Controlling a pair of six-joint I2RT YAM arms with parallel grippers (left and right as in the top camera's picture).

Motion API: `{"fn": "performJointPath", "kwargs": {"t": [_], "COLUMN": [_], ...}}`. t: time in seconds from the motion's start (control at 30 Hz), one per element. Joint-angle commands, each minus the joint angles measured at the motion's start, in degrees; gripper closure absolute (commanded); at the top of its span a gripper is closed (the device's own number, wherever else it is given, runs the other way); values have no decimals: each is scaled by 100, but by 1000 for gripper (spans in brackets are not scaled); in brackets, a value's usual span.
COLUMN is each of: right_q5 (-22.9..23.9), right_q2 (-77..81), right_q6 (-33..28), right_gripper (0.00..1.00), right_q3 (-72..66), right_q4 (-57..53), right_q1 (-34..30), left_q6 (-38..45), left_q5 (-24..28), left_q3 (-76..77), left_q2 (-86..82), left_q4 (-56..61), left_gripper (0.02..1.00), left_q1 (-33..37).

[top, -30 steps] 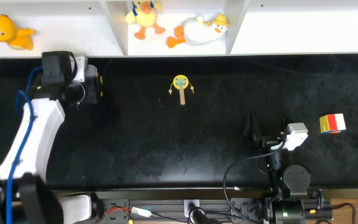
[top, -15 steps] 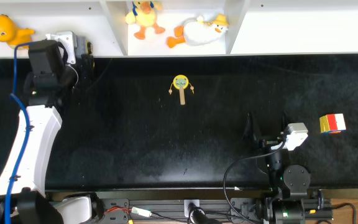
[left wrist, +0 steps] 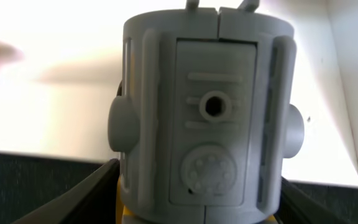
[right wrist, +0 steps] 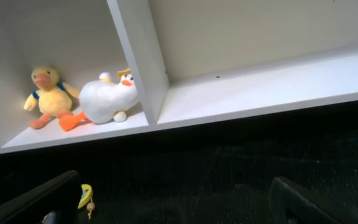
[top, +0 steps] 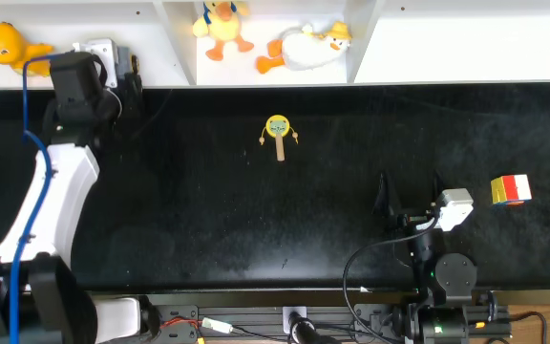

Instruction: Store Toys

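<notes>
Clamped grey toy robot (left wrist: pixel 207 124) in left gripper (top: pixel 132 76) at shelf's (top: pixel 151 43) front edge. Probably called for upright release, clear of the orange duck (top: pixel 12 46).

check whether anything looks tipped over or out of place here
The white plush duck seems flopped on its side in the middle compartment of the shelf, beside the upright yellow duck. A yellow paddle toy and a coloured cube lie loose on the black table, not yet stored. Nothing looks damaged or spilled.
</notes>
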Motion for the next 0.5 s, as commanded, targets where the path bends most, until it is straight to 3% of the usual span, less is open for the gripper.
{"fn": "performJointPath", "kwargs": {"t": [0.03,0.5], "right_q5": [46,46], "right_q2": [-63,-63], "right_q6": [17,17], "right_gripper": [7,5], "right_q3": [-79,-79], "right_q4": [33,31], "right_q1": [31,31], "left_q6": [101,15], "left_q5": [-68,-70], "left_q3": [433,509], "left_q2": [188,516], "left_q4": [-20,166], "left_gripper": [982,982], "left_q1": [-9,-9]}}
